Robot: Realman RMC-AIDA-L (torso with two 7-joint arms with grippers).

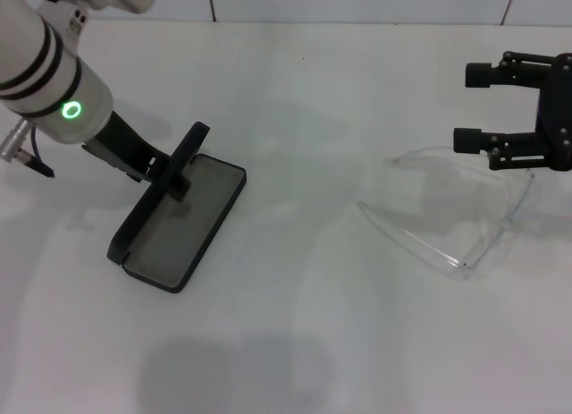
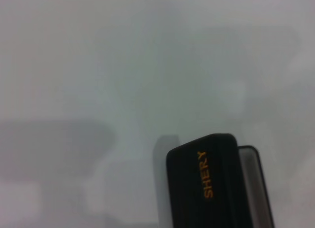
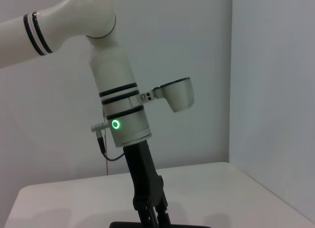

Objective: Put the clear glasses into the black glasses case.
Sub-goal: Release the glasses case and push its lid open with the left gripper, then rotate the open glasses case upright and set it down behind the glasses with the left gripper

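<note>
The black glasses case [image 1: 183,222] lies open at the left of the white table, grey lining up. Its lid [image 1: 165,186] stands nearly upright, and my left gripper [image 1: 175,174] is part open at it. The left wrist view shows the lid [image 2: 206,188] close up, with orange lettering. The clear glasses [image 1: 420,244] lie on the table at the right, arms unfolded. My right gripper [image 1: 474,107] hovers open over their far end, with nothing between its fingers. The right wrist view looks across at the left arm and its gripper [image 3: 151,211] on the case.
The white table [image 1: 295,342] runs on to a pale wall at the back. A stretch of bare tabletop separates the case from the glasses.
</note>
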